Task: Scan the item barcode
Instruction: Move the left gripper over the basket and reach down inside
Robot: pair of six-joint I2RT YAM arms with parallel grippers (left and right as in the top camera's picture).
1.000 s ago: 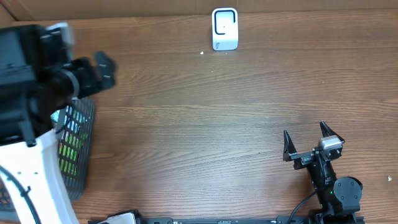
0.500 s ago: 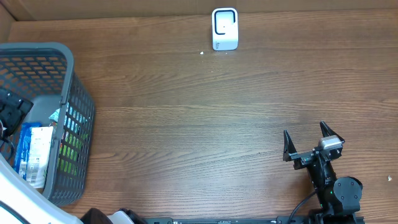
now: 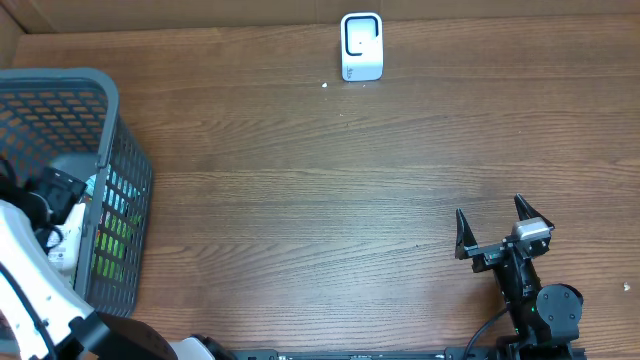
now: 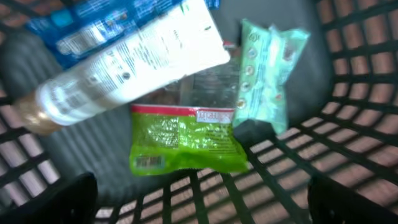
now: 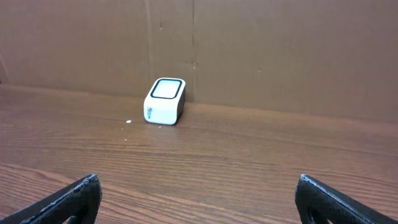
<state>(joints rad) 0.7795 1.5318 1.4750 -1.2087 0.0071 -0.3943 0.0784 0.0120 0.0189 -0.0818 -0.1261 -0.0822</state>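
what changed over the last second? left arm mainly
The left arm dropped from high above the basket down into it. The left gripper is now open over a tube and a green packet, with nothing taken hold of. The basket, the scanner and the open right gripper stayed put.

Table (image 3: 300,200): brown wood grain. Scanner (image 3: 361,45): white, black-rimmed face. Basket (image 3: 128,210): grey lattice. In basket: packet (image 4: 186,140) bright green w/ red strip + white label; tube (image 4: 130,68) white w/ small dark print, tan cap; pouch (image 4: 267,68) mint green; pack (image 4: 81,31) blue w/ white print. Wall (image 5: 280,50) at table's far edge: brown cardboard.
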